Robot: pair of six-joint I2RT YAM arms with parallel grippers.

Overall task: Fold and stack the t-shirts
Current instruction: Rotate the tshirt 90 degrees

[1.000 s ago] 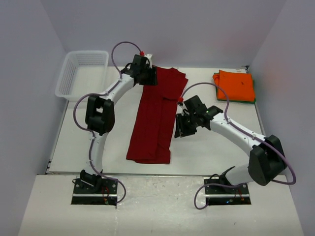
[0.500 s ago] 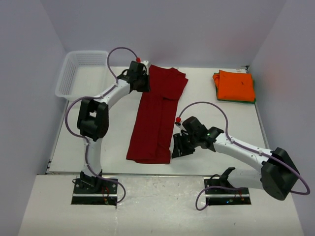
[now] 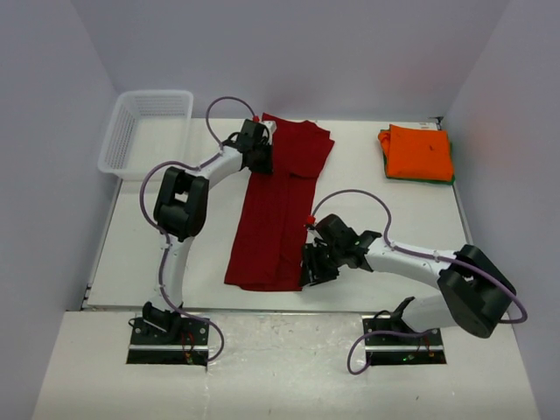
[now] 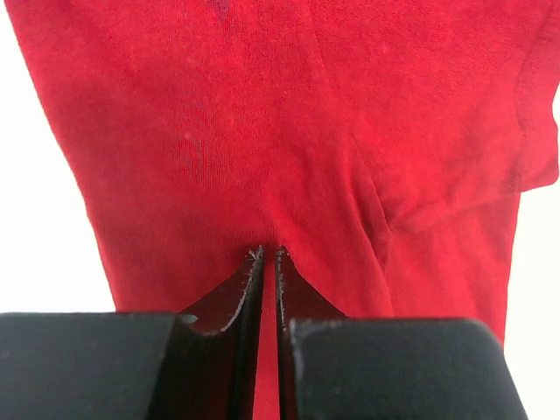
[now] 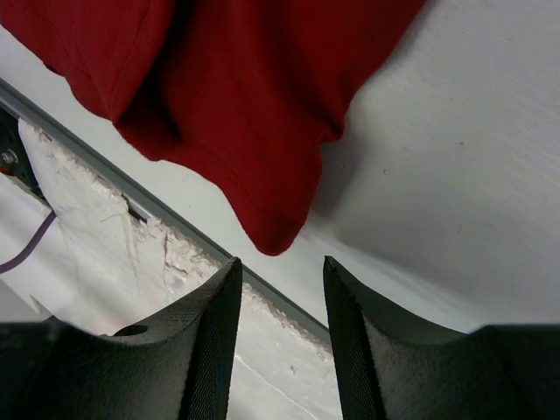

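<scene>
Tabletop [image 3: 376, 236], one red t-shirt [image 3: 276, 219], one orange t-shirt [image 3: 418, 153], perhaps one green t-shirt [image 3: 420, 180]

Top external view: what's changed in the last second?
The right gripper swept toward the near edge and now sits open at the dark red t-shirt's near right corner, holding nothing. The left gripper closed over that shirt's far half. The shirt itself, the orange t-shirt and the basket stayed put.

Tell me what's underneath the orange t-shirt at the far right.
A green cloth peeks out beneath the orange t-shirt, only its edge visible; the rest is covered.
</scene>
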